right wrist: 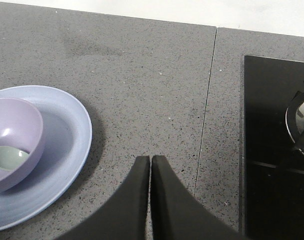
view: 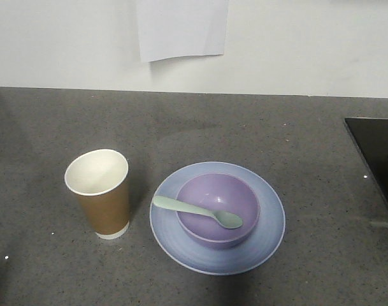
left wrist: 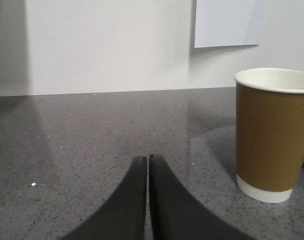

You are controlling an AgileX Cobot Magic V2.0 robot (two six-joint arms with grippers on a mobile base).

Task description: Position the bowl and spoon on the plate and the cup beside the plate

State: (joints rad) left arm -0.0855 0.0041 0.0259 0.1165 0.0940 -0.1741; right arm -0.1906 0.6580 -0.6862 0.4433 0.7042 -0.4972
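Apparently complete: bowl (view: 217, 209) with spoon (view: 197, 211) on plate (view: 217, 218), cup (view: 99, 193) just beside; left hand (left wrist: 148, 165) and right hand (right wrist: 150, 165) closed, empty; nothing left but retreat.

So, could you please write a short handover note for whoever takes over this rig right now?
Left gripper: shut, empty, low over the counter, apart from the cup.
Right gripper: shut, empty, beside the plate.
Bowl sits on the plate; spoon lies across the bowl, scoop inside, handle over the rim. Cup stands upright beside the plate.
Done: the arrangement looks complete.
Left: apparently nothing; perhaps retract the arms.
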